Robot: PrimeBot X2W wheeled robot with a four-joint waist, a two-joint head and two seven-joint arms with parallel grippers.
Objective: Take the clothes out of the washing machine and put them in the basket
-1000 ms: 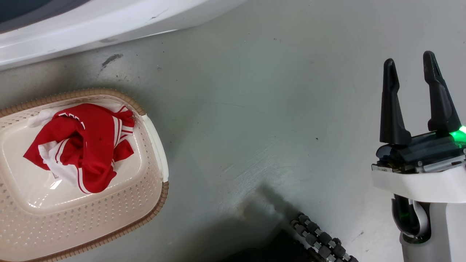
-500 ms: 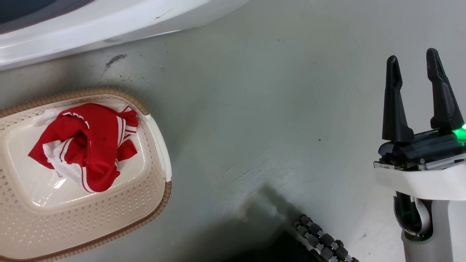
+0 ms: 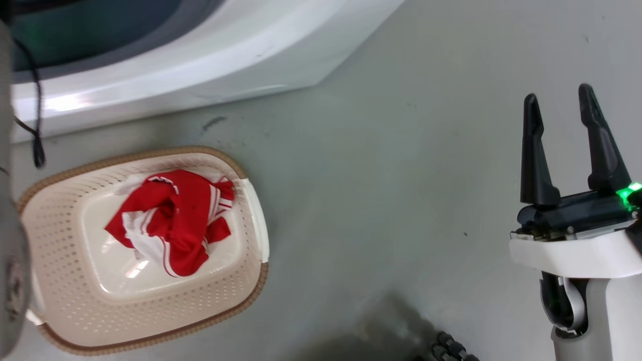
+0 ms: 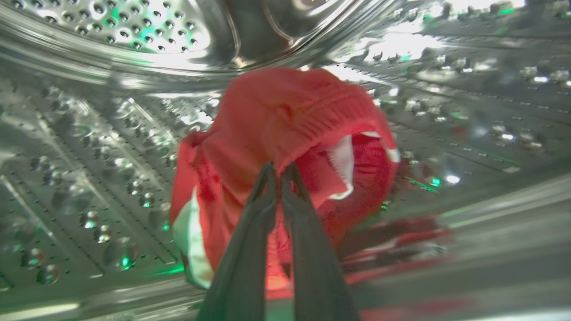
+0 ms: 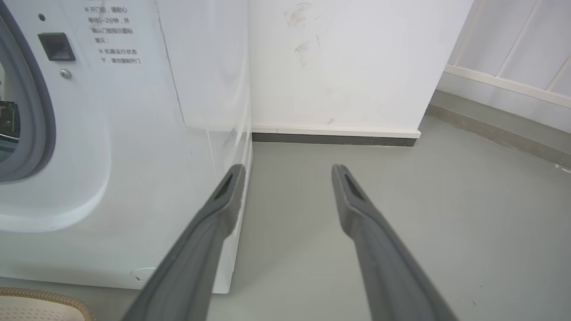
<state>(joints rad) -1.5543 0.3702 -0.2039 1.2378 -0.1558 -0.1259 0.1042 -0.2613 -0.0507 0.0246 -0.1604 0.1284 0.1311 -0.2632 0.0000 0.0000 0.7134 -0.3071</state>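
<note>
Inside the washing machine's steel drum (image 4: 111, 147), my left gripper (image 4: 279, 171) is shut on a red garment with white trim (image 4: 285, 129), which hangs bunched around the fingertips. Another red garment (image 3: 173, 220) lies crumpled in the cream basket (image 3: 228, 296) on the floor, below the white washing machine front (image 3: 200, 65). My right gripper (image 3: 559, 103) stands open and empty over bare floor at the right; the right wrist view has its fingers (image 5: 225, 205) spread beside the machine's front panel (image 5: 134, 147).
A pale forearm (image 3: 10, 240) and a black cable (image 3: 36, 125) run along the left edge of the head view. A white wall with a dark skirting (image 5: 334, 139) stands behind the machine. Grey floor (image 3: 376, 200) lies between basket and right gripper.
The head camera has tilted and shifted, so the basket and machine sit further right and lower in the picture. The right gripper stays open in about the same spot.
</note>
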